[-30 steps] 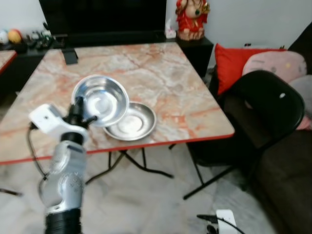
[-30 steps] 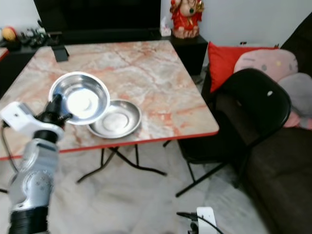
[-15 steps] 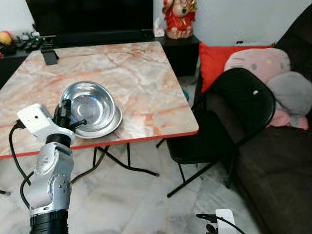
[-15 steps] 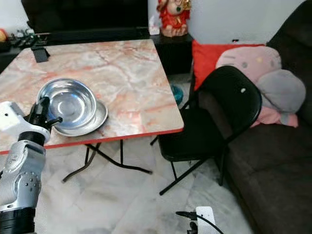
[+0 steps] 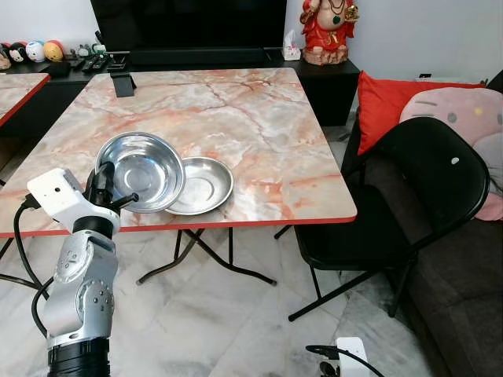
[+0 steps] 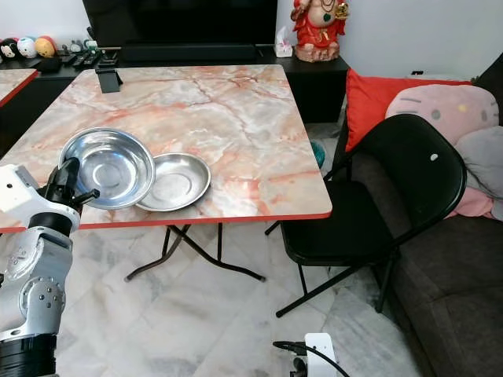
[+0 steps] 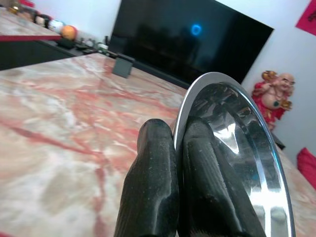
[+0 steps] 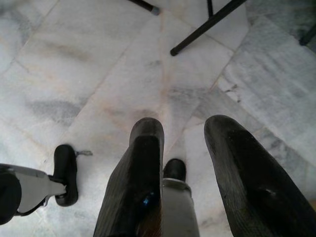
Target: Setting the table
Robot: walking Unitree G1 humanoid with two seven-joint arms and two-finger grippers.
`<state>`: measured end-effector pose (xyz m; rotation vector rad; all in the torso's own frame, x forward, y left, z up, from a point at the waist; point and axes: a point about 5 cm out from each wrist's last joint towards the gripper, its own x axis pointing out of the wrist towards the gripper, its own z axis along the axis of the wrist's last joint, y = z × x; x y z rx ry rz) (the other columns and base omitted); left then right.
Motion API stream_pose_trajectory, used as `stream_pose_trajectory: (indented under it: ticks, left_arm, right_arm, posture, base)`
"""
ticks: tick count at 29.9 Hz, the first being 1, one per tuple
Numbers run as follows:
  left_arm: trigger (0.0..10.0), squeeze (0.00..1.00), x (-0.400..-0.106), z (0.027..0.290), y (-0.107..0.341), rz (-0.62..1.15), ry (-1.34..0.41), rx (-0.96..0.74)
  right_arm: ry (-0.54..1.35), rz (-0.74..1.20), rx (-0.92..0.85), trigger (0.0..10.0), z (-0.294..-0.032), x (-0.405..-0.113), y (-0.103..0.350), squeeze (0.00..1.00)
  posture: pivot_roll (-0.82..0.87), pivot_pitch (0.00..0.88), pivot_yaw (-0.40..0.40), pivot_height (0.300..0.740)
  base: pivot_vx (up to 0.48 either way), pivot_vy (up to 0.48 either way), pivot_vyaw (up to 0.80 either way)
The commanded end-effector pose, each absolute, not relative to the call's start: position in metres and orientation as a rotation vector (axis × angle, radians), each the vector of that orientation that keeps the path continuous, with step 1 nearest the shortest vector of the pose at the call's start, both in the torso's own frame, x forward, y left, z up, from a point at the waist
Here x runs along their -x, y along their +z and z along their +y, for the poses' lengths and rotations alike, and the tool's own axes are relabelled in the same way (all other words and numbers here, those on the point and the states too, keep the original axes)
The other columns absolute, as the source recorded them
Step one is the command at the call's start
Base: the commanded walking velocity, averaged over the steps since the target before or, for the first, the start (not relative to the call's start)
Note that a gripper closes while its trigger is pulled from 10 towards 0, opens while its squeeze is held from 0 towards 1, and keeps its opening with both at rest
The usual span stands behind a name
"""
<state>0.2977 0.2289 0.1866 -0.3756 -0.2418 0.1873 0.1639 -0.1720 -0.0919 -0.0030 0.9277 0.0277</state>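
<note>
Left eye view: marble table (image 5: 236, 118), chair (image 5: 409, 188).

Two steel bowls (image 5: 141, 170) (image 5: 201, 184), one marble table (image 5: 259, 126), one black chair (image 5: 409, 188).

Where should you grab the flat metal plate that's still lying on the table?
Probably by its thin rim on the near, front-edge side. The plate lies flat on the table, its far-left rim hidden from view by the bowl the left gripper holds in the air, so the free right and front rim is easier to pinch.
</note>
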Motion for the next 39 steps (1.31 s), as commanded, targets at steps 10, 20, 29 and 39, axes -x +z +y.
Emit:
stream_pose_trajectory:
  ticks: [10, 20, 29, 39]
  left_arm:
    - [10.0, 0.00, -0.301, 0.224, 0.190, -0.253, 0.176, 0.379]
    - [10.0, 0.00, -0.303, 0.218, 0.191, -0.253, 0.159, 0.389]
    - [10.0, 0.00, -0.303, 0.218, 0.192, -0.253, 0.154, 0.390]
    - [10.0, 0.00, -0.298, 0.234, 0.195, -0.242, 0.180, 0.398]
  right_arm:
    - [0.028, 0.934, 0.006, 10.0, -0.175, -0.164, -0.092, 0.00]
    - [0.032, 0.937, 0.012, 10.0, -0.175, -0.165, -0.092, 0.00]
    - [0.034, 0.937, 0.005, 10.0, -0.174, -0.165, -0.092, 0.00]
    - [0.036, 0.940, 0.003, 10.0, -0.174, -0.165, -0.092, 0.00]
  posture:
    - [-0.05, 0.000, 0.005, 0.740]
    - [-0.05, 0.000, 0.007, 0.740]
    - [-0.05, 0.000, 0.006, 0.740]
    - [-0.05, 0.000, 0.009, 0.740]
  base:
    - [0.356, 0.000, 0.00]
    - [0.368, 0.000, 0.00]
    - [0.338, 0.000, 0.00]
    - [0.000, 0.000, 0.00]
